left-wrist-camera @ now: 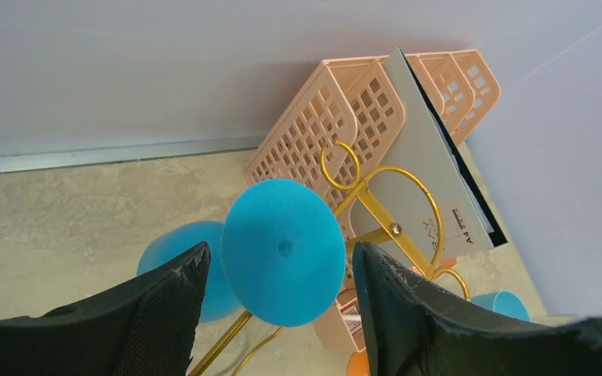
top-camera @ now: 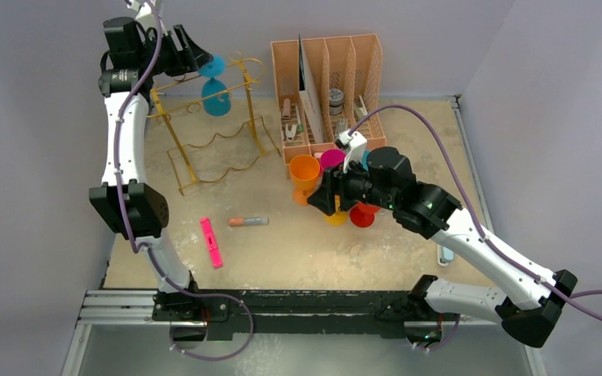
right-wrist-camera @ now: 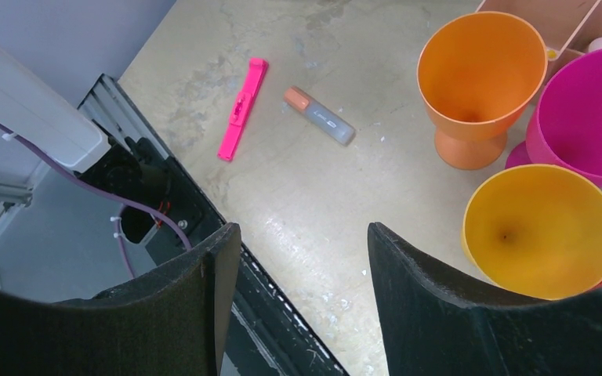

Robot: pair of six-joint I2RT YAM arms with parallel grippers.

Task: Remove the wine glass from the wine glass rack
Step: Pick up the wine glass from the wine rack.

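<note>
Overhead, my left gripper (top-camera: 204, 59) sat at the upturned foot of the blue wine glass (top-camera: 216, 100), which hung bowl-down on the gold wine glass rack (top-camera: 219, 139). Left wrist camera: the jaws stood apart, with the foot between them and just clear of each finger. Right wrist camera: my right gripper (right-wrist-camera: 298, 258) was open and empty above the table (right-wrist-camera: 321, 196), with coloured cups (right-wrist-camera: 545, 227) to its right.
</note>
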